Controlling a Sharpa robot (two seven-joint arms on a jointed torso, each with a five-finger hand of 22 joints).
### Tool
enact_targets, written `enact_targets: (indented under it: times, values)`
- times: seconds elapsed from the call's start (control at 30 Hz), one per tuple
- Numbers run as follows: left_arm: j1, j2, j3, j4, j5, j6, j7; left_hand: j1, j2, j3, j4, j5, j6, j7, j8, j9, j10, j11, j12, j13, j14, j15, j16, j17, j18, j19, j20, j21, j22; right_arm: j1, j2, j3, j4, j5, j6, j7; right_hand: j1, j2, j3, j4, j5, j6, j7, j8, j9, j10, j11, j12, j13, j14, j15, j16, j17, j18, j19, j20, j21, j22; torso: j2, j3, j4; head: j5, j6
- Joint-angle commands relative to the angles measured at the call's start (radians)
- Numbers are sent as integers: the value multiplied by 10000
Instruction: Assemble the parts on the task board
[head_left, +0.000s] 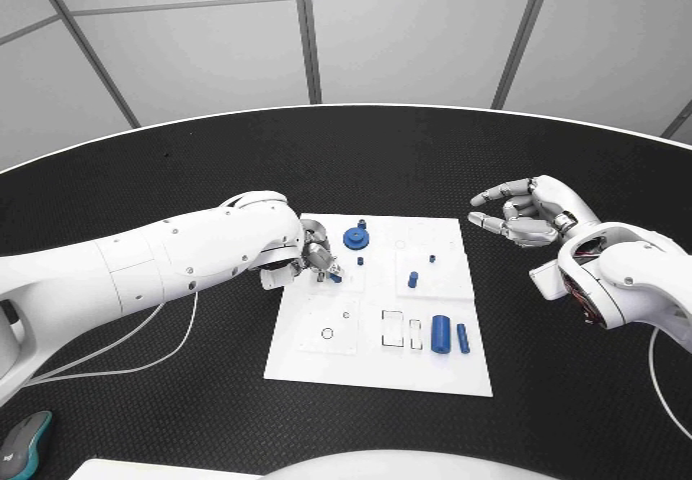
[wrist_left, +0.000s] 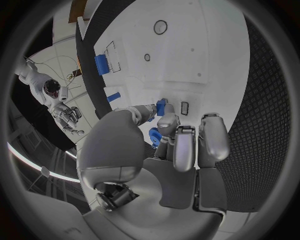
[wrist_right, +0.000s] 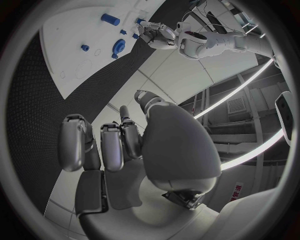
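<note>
The white task board (head_left: 378, 345) lies in the middle of the black table. My left hand (head_left: 307, 262) is over the board's left side and pinches a small blue part (head_left: 335, 277) between thumb and fingertips, low over the surface; the left wrist view shows that small blue part (wrist_left: 161, 107) at the fingertips, just above the task board (wrist_left: 194, 45). A blue round gear-like part (head_left: 355, 237) stands just beyond the hand. My right hand (head_left: 519, 213) hovers off the board's right edge, fingers loosely curved and apart, holding nothing.
On the board are a small blue peg (head_left: 413, 279), a tiny blue piece (head_left: 431, 261), a thick blue cylinder (head_left: 440, 333) and a thinner blue bar (head_left: 463, 337) near several outlined slots (head_left: 392, 328). A dark object (head_left: 22, 447) lies at the table's near left edge.
</note>
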Motion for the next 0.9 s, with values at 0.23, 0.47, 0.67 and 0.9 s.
enact_targets:
  times: [0.23, 0.47, 0.67, 0.9]
  values:
    - [0, 16, 1, -2, -42, -128, -2, 1, 54, 1502, -1444, 44, 58, -22, 43, 20, 82, 24, 50, 23, 822, -81, 53, 1772, -54, 40, 18, 24, -21, 0, -2, 0, 4, 0, 5, 3, -34, -100, 68, 13, 28, -59, 3, 63, -15, 59, -3, 18, 921, 613, -84, -33, 690, 69, 14, -43, -69, 596, 6, 7, 2, -23, -22]
    - [0, 30, 1, 6, -49, 28, -38, -2, 54, 1516, -1455, 38, 64, -22, 44, 24, 86, 24, 52, 24, 821, -81, 52, 1770, -56, 46, 17, 29, -9, 0, 0, 0, 5, 0, 14, 3, -34, -100, 68, 13, 28, -59, 3, 63, -15, 59, -3, 18, 921, 613, -84, -33, 690, 69, 14, -43, -69, 596, -1, 6, 0, -18, -41]
    - [0, 45, 1, -1, -50, 111, -82, -2, 54, 1516, -1455, 38, 64, -22, 44, 24, 86, 24, 52, 24, 821, -81, 52, 1770, -56, 46, 17, 29, -9, 0, 4, 0, 5, 0, 16, 5, -34, -100, 68, 13, 28, -59, 3, 63, -15, 59, -3, 18, 921, 613, -84, -33, 690, 69, 14, -43, -69, 596, -1, 3, 2, -18, -60]
    - [0, 65, 2, -17, -73, 70, -100, -4, 51, 1527, -1467, 34, 69, -22, 46, 27, 99, 23, 68, 42, 821, -82, 52, 1769, -55, 45, 17, 28, -13, 0, 5, 0, 7, 0, 20, 7, -34, -100, 68, 13, 28, -59, 3, 63, -15, 59, -3, 18, 921, 613, -84, -33, 690, 69, 14, -43, -69, 596, 1, 3, 2, -15, -60]
